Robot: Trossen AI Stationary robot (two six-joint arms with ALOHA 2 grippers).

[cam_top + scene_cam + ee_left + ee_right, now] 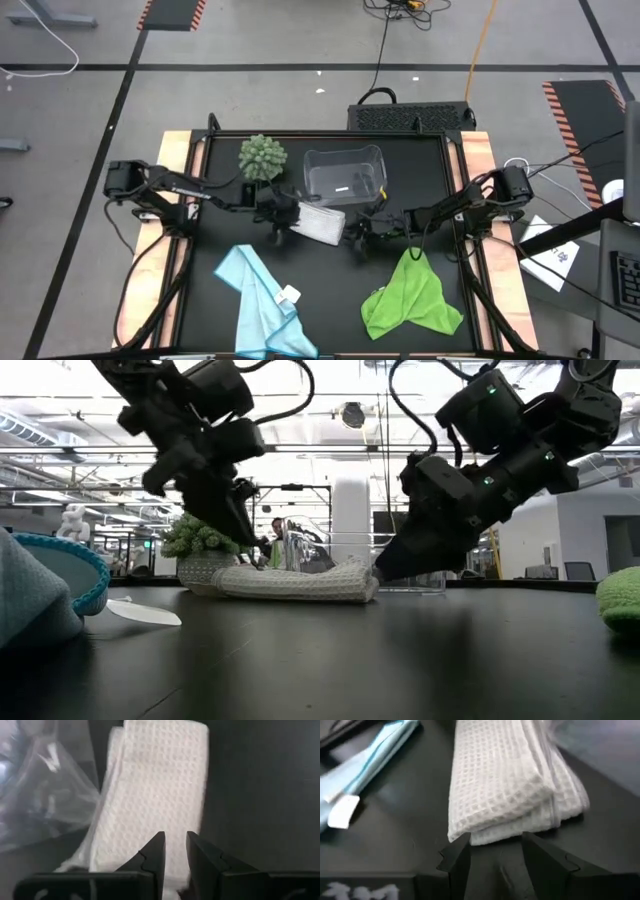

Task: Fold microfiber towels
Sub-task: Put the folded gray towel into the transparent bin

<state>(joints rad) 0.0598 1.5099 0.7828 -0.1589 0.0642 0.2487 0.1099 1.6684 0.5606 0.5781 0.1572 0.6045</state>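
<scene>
White waffle-weave towel [322,223] lay folded, oblong, mid-table at the clear bin's [345,170] 7 o'clock. Left gripper [174,851] hovered above it, fingers narrowly parted; right gripper [495,851] open at its end, gripping nothing.

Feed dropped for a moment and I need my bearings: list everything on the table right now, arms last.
white towel: one, white, folded, table centre, beside the bin
blue towel: one, light blue with white tag, unfolded, front left
green towel: one, lime green, crumpled, front right
bin: one, clear, back centre
ball plant: one, green, left of the bin
left gripper: dark, at the white towel's left end, fingers slightly apart
right gripper: dark, open, at the white towel's right end
</scene>
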